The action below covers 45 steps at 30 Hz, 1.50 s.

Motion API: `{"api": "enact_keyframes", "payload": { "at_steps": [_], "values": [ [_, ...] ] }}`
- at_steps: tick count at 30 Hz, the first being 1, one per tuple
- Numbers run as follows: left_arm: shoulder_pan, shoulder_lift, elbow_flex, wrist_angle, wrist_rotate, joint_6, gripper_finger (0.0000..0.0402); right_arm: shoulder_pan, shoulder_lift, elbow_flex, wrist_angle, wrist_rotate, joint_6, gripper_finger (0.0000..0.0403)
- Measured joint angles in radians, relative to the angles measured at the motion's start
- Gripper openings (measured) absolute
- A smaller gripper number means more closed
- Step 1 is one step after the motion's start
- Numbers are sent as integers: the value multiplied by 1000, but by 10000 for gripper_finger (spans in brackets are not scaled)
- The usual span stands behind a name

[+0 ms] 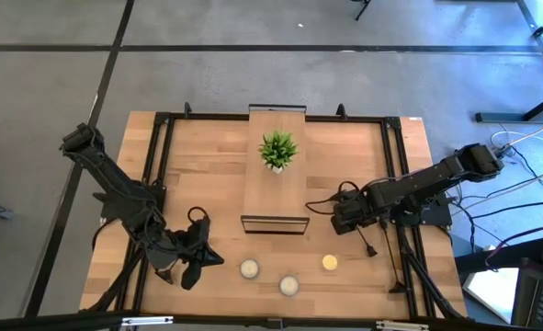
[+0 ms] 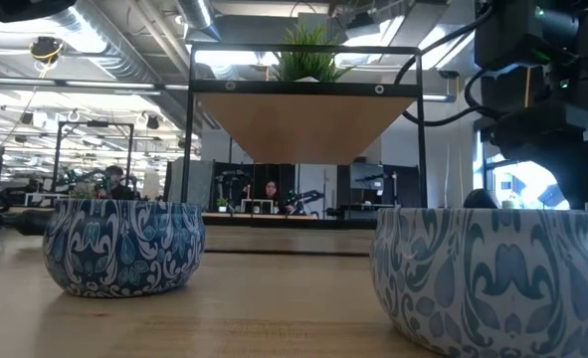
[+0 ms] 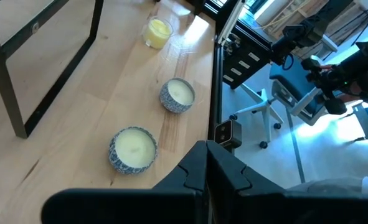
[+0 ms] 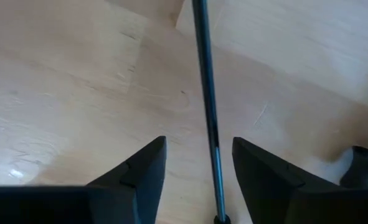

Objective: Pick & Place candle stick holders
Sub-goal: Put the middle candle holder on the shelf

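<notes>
My right gripper (image 4: 196, 171) near the desk's right edge, fingers part open either side of a thin candle stick holder rod (image 4: 205, 106), not touching, left gripper (image 3: 207, 171) closed, front-left corner.

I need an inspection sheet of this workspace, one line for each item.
Surface: wooden table with a raised shelf.
Job's things: one thin black candle stick holder rod stands between the right pincer's fingers, not gripped.
Clutter: potted plant, two patterned tin candles, one yellow candle.
Grippers: left pincer shut, empty; right pincer open.
Cables: loose wires beside the table.
Surroundings: office chair, people far behind.
</notes>
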Motion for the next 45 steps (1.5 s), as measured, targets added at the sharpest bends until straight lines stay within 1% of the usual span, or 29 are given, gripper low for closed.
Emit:
{"api": "enact_keyframes", "payload": {
  "at_steps": [5, 8, 15, 24, 31, 37, 41, 45],
  "values": [
    [0, 0, 0, 0, 0, -3, 2, 13, 0, 0, -5, -6, 3, 145],
    [0, 0, 0, 0, 0, -3, 2, 26, 0, 0, -6, -4, 12, 135],
    [0, 0, 0, 0, 0, -3, 2, 53, 0, -2, -6, 11, 47, 139],
    [0, 0, 0, 8, -1, -18, 2, 137, -2, -117, 162, -31, 195, 140],
    [0, -1, 0, 8, 3, -18, 2, 170, -3, -119, 166, -20, 227, 140],
    [1, -1, 0, 8, 3, -10, 2, 173, 0, -92, 126, -50, 228, 138],
    [1, -1, 0, 8, 1, -2, 2, 172, 0, -73, 95, -55, 220, 113],
    [1, -1, 0, 8, -5, -2, 2, 172, 0, -49, 52, -60, 209, 65]
  ]
}}
